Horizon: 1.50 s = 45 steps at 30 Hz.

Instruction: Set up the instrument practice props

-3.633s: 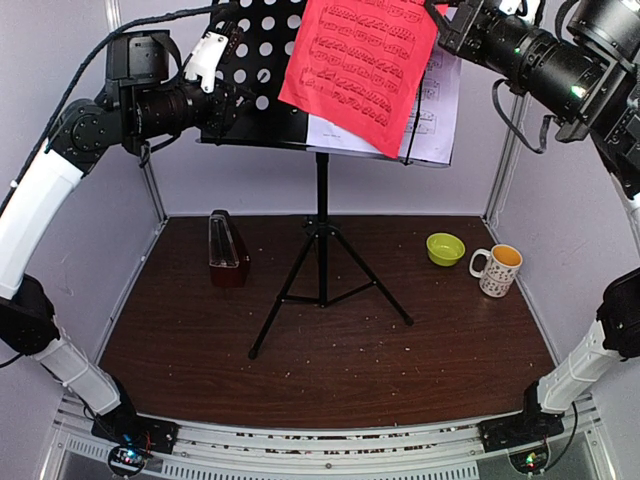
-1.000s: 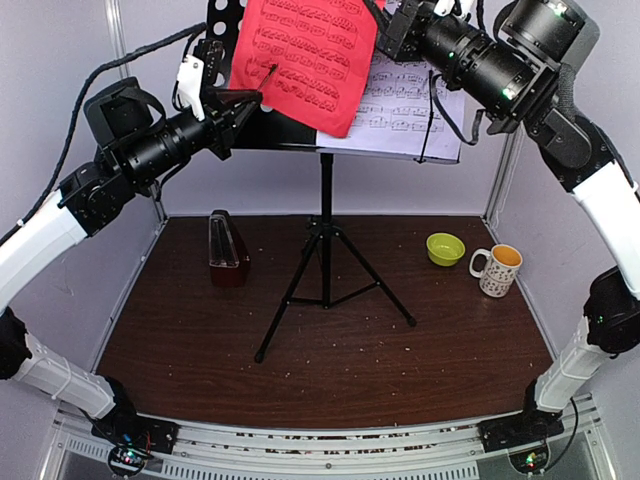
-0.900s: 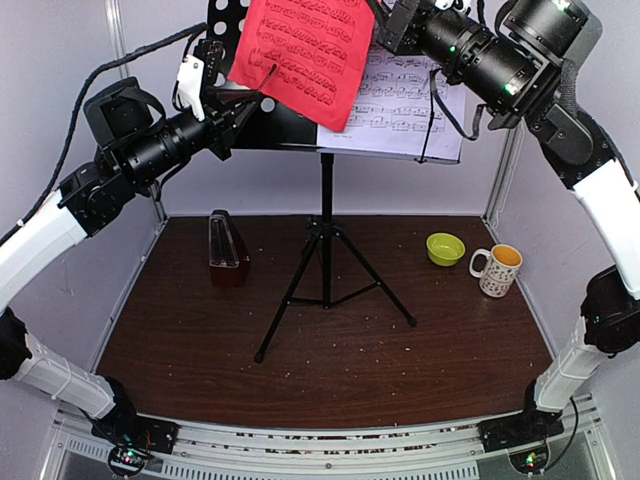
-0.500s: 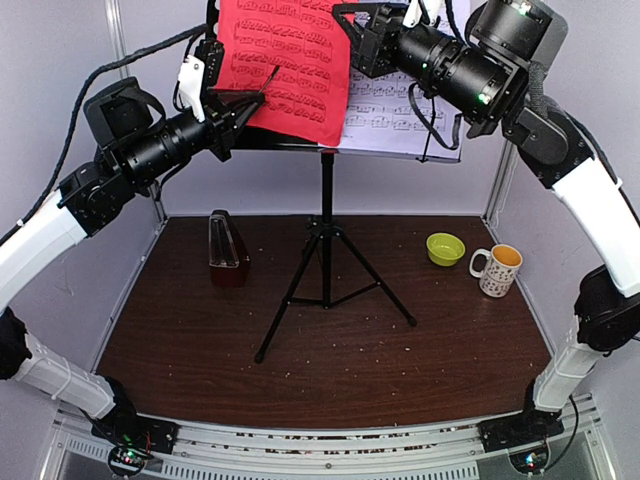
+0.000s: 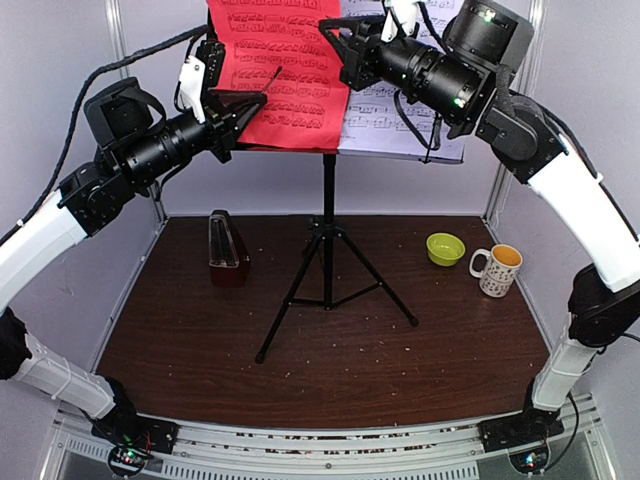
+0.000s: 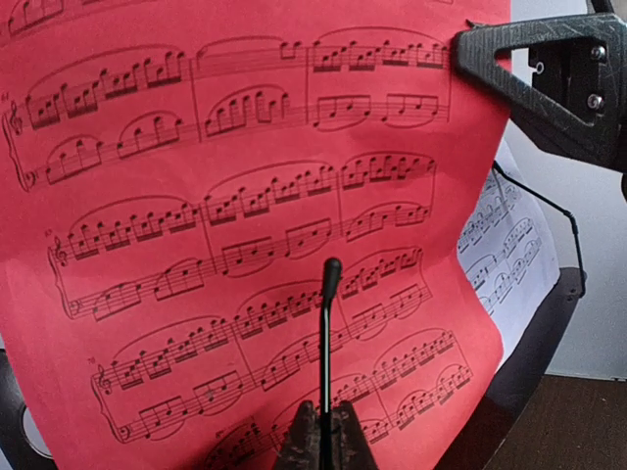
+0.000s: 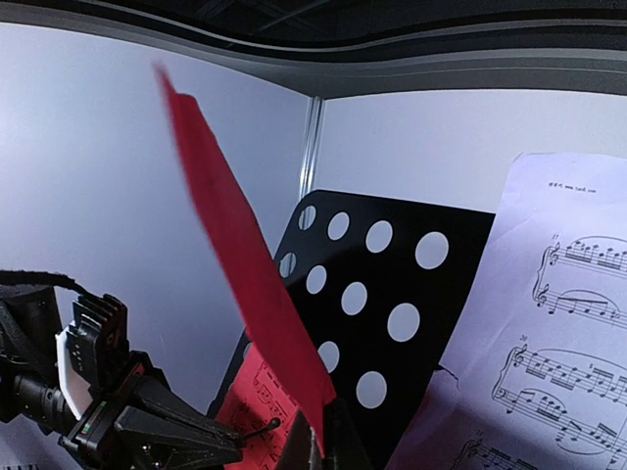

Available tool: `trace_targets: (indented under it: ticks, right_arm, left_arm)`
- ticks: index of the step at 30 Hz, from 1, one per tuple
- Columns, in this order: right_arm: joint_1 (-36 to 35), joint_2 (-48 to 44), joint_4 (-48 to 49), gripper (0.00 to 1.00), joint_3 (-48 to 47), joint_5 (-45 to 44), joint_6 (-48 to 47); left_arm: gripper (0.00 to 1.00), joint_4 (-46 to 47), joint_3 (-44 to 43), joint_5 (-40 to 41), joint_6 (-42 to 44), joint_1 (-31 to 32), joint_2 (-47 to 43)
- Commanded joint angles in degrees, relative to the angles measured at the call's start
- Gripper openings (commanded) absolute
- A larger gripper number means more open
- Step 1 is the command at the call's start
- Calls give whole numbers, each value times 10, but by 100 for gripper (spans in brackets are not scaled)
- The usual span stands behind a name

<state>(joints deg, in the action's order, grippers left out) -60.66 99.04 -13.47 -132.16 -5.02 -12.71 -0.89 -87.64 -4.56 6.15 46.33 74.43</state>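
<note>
Tight up high, free low and near
The left gripper (image 5: 243, 103) at 9 o'clock and right gripper (image 5: 335, 48) at 3 hem the red sheet (image 5: 275, 50); on the table (image 5: 330, 375), stand (image 5: 324, 250) legs hold centre, metronome (image 5: 226, 250) at 10, bowl (image 5: 445, 248) and mug (image 5: 497, 270) at 2.

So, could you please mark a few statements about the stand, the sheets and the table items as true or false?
1. The red sheet sits on the left part of the stand, and the white sheet is to its right. True.
2. The metronome stands next to the mug. False: the metronome is left of the stand's legs, and the mug is far right.
3. The right gripper pinches the red sheet's edge. True.
4. The mug lies on its side. False: it stands upright beside the bowl.
5. The left gripper hangs open over the table. False: the left gripper is shut on the stand's thin wire in front of the red sheet.
</note>
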Motion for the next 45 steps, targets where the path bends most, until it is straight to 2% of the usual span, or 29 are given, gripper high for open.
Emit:
trace_targets:
  ticks: [1,14,29,37,39,42,45]
  right_arm:
    - [13,8,15,0,-15,21,-10]
    - [19,26,39,0,-31,60,7]
    - [35,32,25,0,-21,70,-23]
    - [37,27,33,42,-15,60,-25]
    - [37,25,35,48,-16,53,-24]
    - [38,21,36,53,-15,47,-22]
    - [38,16,35,63,-13,36,-24]
  left_arm:
    - [0,52,-16,-32,6,3,-9]
    - [0,54,-20,-33,11,3,-3]
    - [0,43,-28,-31,20,3,2]
    - [0,41,-28,-29,22,3,4]
    - [0,42,-27,-28,22,3,4]
    - [0,42,-26,-26,23,3,4]
    - [0,41,-26,-25,23,3,4]
